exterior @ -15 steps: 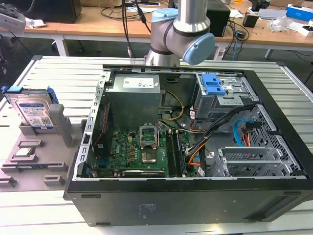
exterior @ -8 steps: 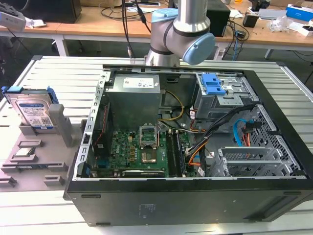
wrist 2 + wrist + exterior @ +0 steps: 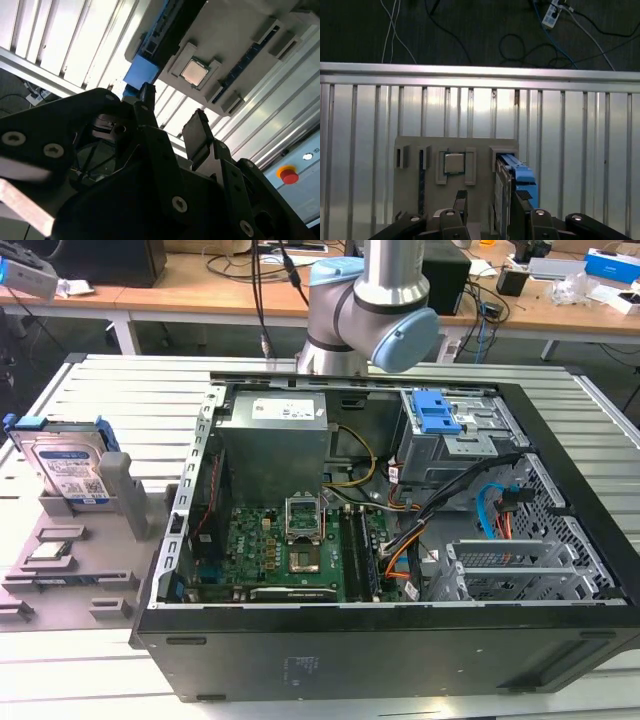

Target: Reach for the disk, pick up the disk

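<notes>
Reach looks nrly done: tool [image 3: 491, 202], jaws apart, hangs over upright disk [image 3: 516, 176] in grey holder [image 3: 410, 200]; no grip yet.

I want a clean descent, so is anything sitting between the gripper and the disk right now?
Nothing visible stands in the way. In the first wrist view the open gripper hangs above the disk, which stands on edge in a slot of the grey holder. The processor chip lies in its own recess beside the disk, apart from it.

I see a slatted metal surface [image 3: 120, 380], wooden desks [image 3: 200, 285] cluttered behind it, dark floor [image 3: 470, 30] past the surface's edge, loose cables [image 3: 394, 25] trailing there.
</notes>
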`<act>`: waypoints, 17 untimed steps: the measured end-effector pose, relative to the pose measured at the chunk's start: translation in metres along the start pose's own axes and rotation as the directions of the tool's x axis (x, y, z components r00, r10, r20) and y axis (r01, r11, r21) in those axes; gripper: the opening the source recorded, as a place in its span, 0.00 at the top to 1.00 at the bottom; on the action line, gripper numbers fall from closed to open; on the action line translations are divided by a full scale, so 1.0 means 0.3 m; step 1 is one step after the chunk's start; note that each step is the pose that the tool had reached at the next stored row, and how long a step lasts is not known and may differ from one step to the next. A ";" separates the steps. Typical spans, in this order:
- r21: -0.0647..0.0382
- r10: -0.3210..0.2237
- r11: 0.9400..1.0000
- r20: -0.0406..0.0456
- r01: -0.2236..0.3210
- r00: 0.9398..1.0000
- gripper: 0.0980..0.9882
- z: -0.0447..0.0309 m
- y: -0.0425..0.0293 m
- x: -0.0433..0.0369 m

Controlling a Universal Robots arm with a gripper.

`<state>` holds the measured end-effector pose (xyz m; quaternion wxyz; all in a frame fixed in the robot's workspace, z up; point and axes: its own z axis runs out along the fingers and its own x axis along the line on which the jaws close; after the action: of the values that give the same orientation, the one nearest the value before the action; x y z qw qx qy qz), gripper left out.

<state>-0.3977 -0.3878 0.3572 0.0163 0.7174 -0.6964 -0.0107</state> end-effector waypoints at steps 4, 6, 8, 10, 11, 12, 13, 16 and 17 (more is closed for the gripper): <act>0.000 0.000 1.000 -0.005 0.000 1.000 0.55 0.000 -0.009 -0.055; 0.000 0.000 1.000 -0.005 0.000 1.000 0.55 0.000 -0.013 -0.069; 0.000 0.000 1.000 -0.005 0.000 1.000 0.55 0.005 -0.017 -0.068; 0.000 0.000 1.000 -0.006 0.000 1.000 0.55 0.016 -0.020 -0.069; 0.000 0.000 1.000 -0.006 0.000 1.000 0.55 0.029 -0.022 -0.069; 0.000 0.000 1.000 -0.006 0.000 1.000 0.55 0.037 -0.023 -0.069; 0.000 0.000 1.000 -0.005 0.000 1.000 0.55 0.043 -0.024 -0.069; 0.000 0.000 1.000 -0.005 0.000 1.000 0.55 0.069 -0.026 -0.069; 0.000 0.000 1.000 -0.006 0.000 1.000 0.55 0.075 -0.026 -0.069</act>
<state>-0.3912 -0.3671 0.3342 0.0184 0.7174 -0.6964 -0.0089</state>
